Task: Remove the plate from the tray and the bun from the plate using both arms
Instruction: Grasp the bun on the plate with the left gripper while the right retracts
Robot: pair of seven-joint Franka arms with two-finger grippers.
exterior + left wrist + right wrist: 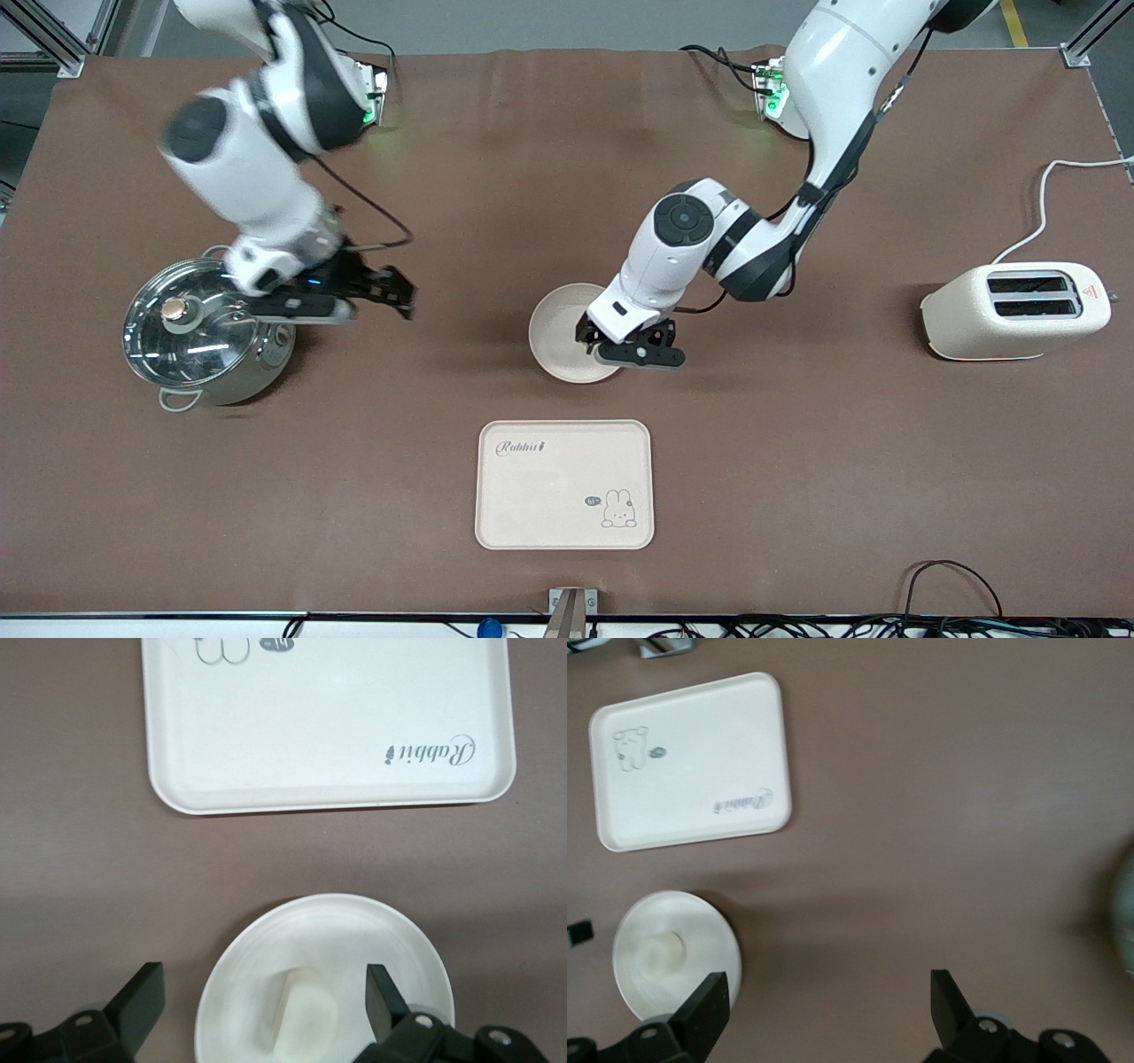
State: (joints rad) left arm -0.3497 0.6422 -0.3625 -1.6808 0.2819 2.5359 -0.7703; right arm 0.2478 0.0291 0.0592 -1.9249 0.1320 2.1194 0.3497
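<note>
The round cream plate (560, 332) lies on the brown table, farther from the front camera than the tray. The small pale bun (303, 1023) lies on the plate (323, 939), flat side up on edge; in the front view the left gripper hides it. My left gripper (625, 343) hangs open well above the plate, its fingers (142, 999) not yet down around the bun. My right gripper (394, 295) is open and empty in the air beside the pot. The right wrist view shows the plate (700, 979) and the bun (664, 950).
The rectangular rabbit tray (564, 485) lies near the table's front edge; it also shows in the left wrist view (328, 735) and the right wrist view (691, 762). A steel pot with a glass lid (199, 332) stands at the right arm's end. A cream toaster (1014, 310) stands at the left arm's end.
</note>
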